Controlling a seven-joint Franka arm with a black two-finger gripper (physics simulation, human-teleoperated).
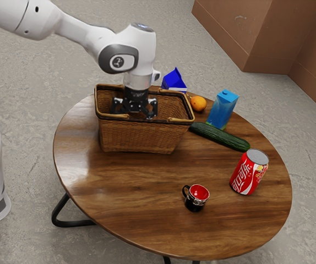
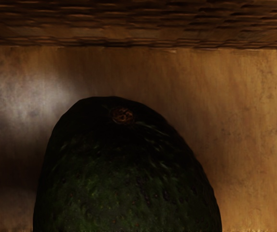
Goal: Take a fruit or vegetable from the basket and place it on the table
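The black gripper (image 1: 135, 106) points down into the wicker basket (image 1: 141, 137), its lower part hidden behind the near rim. A dark green avocado (image 2: 124, 179) with a brown stem scar looms large in the wrist view, lying close under my hand. Past its stem end runs the woven basket wall (image 2: 138, 24), with a strip of brown surface between them. How the gripper stands around the avocado is hidden from sight.
On the round wooden table (image 1: 130, 192), beside the basket, are an orange (image 1: 198, 103), a blue carton (image 1: 222, 109), a dark blue box (image 1: 174, 81) and a cucumber (image 1: 221, 136). Farther off stand a red can (image 1: 248, 172) and a black-and-red cup (image 1: 195, 198).
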